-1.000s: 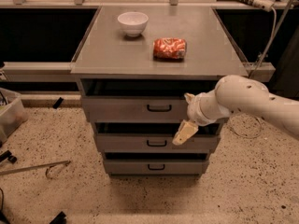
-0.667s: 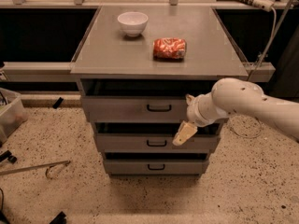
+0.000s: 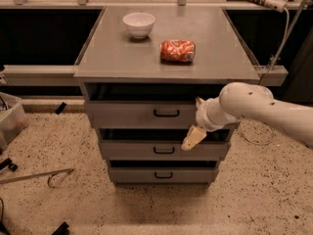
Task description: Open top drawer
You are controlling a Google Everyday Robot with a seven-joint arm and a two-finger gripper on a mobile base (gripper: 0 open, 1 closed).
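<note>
I see the grey cabinet (image 3: 122,58) head-on, with its three drawers stacked below the flat top. The top drawer (image 3: 132,115) sits directly under that top, and its front is the widest and tallest of the three. A dark gap shows between its upper edge and the cabinet top. Its small black loop handle (image 3: 166,113) sits in the middle of the front.

My arm (image 3: 264,106) reaches in from the right, white and rounded. The gripper (image 3: 194,122) hangs in front of the right part of the top drawer's front, just to the right of the handle and not touching it. Its two fingers are spread apart with nothing between them. The lower finger (image 3: 192,138) is pale tan and angles down and left across the gap above the middle drawer (image 3: 132,151). Only the tip of the upper one shows, near the top edge of the drawer front.

The bottom drawer (image 3: 132,175) is the narrowest-looking, and like the middle one it carries a black loop handle.

On the cabinet top a white bowl (image 3: 139,23) stands towards the back left. A red drink can lies to its right and nearer me, well apart from it. The floor (image 3: 58,204) is speckled, and a thin metal rod (image 3: 34,176) lies on it to the left.
</note>
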